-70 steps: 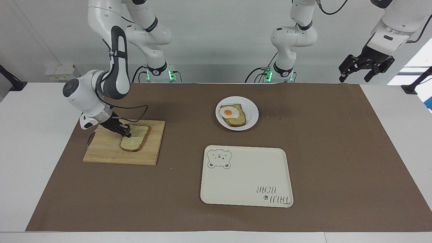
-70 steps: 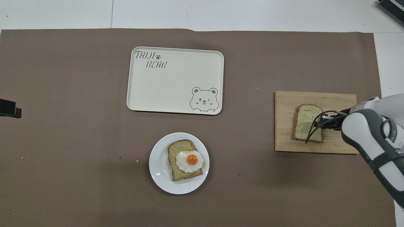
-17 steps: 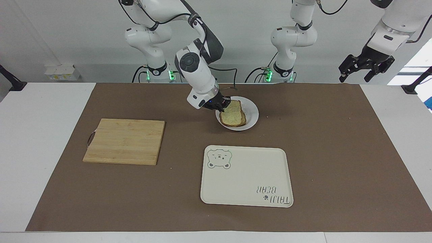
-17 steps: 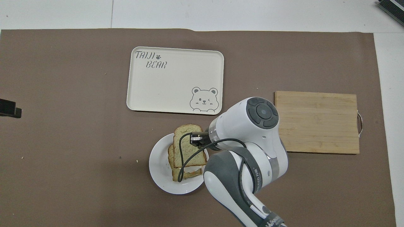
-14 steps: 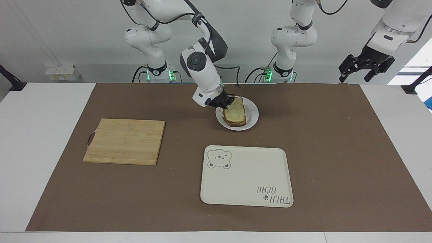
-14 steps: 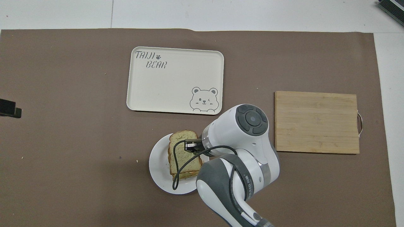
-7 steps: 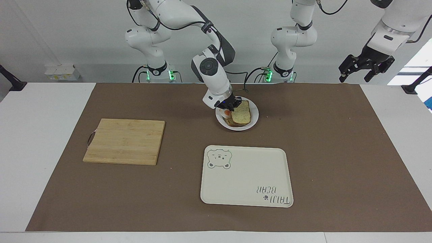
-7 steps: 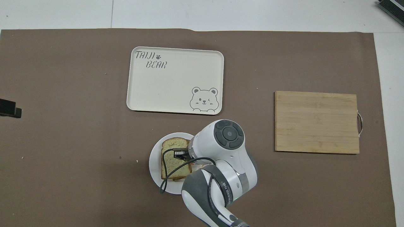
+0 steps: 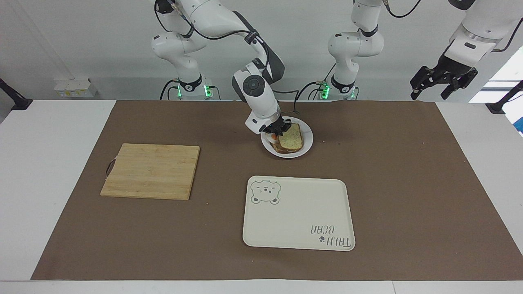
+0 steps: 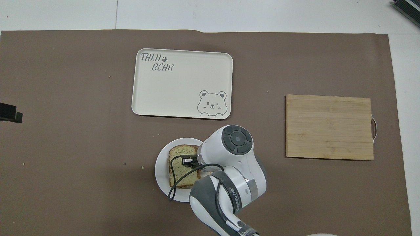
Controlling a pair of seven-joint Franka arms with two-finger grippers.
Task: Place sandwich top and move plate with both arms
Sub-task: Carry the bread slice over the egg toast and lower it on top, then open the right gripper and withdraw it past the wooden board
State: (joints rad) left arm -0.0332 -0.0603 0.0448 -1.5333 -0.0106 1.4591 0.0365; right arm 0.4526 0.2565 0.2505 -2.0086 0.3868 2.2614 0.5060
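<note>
My right gripper [image 9: 281, 130], grip unreadable, sits at the sandwich top [image 9: 291, 137] on the plate [image 9: 307, 141]; tray [image 9: 298, 212] farther out, left gripper [image 9: 443, 81] waits open.

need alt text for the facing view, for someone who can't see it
The right gripper is at the sandwich top on the plate, by a bear tray and cutting board. The left gripper waits raised, open.

a white table [image 9: 49, 171] carries a brown mat [image 9: 408, 183] over most of its top. a plain pale wall [image 9: 81, 41] rises at one end (bright window [image 9: 504, 77] light at its edge).
</note>
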